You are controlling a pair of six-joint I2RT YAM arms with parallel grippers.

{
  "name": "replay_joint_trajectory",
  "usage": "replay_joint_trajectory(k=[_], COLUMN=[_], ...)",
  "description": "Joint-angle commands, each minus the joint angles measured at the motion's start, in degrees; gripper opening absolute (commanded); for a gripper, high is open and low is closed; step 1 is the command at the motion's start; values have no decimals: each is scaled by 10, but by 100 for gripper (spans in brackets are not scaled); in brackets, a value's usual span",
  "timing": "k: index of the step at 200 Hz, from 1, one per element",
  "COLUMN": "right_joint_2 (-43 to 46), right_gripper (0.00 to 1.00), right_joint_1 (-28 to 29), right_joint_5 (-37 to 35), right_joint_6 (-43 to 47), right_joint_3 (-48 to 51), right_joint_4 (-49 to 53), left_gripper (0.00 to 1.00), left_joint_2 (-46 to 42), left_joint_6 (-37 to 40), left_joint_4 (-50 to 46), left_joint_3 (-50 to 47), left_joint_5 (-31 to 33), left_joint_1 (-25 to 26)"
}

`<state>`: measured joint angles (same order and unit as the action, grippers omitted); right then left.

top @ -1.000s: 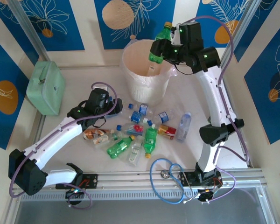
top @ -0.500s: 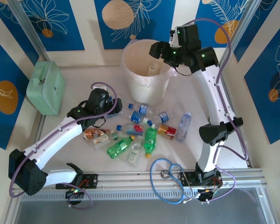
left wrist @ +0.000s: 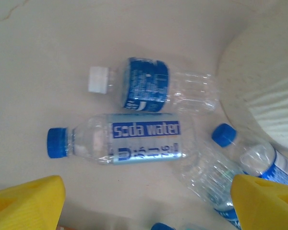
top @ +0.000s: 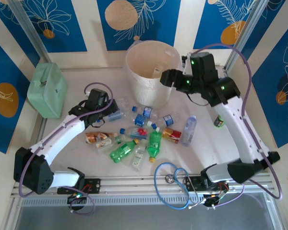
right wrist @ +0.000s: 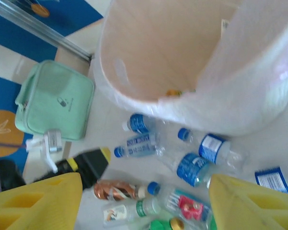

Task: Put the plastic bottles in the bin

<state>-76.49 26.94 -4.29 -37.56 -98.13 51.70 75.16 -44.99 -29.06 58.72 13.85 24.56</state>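
Lying flat, clear plastic bottles (left wrist: 129, 141) sit near the round ribbed bin (top: 150, 91).

The soda water bottle (left wrist: 129, 141) is clear, glossy plastic with a smooth printed label. The bin (top: 151, 91) has ribbed plastic sides and a matt inside, under a thin, crinkled, shiny translucent liner (right wrist: 249, 96). The table (left wrist: 38, 43) looks matt and smooth. The mint-green case (top: 48, 90) is smooth with a soft sheen.

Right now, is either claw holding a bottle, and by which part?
No. Both are open and empty: the left gripper above the soda water bottle, the right gripper near the bin.
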Motion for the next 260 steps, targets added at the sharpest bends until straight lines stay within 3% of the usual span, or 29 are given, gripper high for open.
replay_joint_trajectory(k=[1,58,79,111,144,209,260], right_joint_2=[54,144,159,158,158,170,163], right_gripper=[71,71,72,72,72,71,71], right_joint_1=[20,32,32,32,32,31,31], right_joint_5=[-29,-39,-37,-35,-35,-28,-24], right_joint_6=[-6,-49,-62,-64,-63,-67,-70], right_joint_3=[66,233,259,267,268,282,284], right_joint_4=[-13,3,-2,-9,-10,-12,-19], left_gripper=[89,88,88,86,86,75,73], left_joint_2=[20,88,118,177,219,247,263], left_joint_6=[-77,-52,-25,2,-57,-273,-348], left_joint_4=[-13,-12,17,9,21,67,48], left_joint_3=[-4,43,57,125,150,115,107], left_joint_5=[-25,-30,-75,-92,-116,-125,-108], left_joint_1=[-26,-50,-80,-103,-117,-147,-149])
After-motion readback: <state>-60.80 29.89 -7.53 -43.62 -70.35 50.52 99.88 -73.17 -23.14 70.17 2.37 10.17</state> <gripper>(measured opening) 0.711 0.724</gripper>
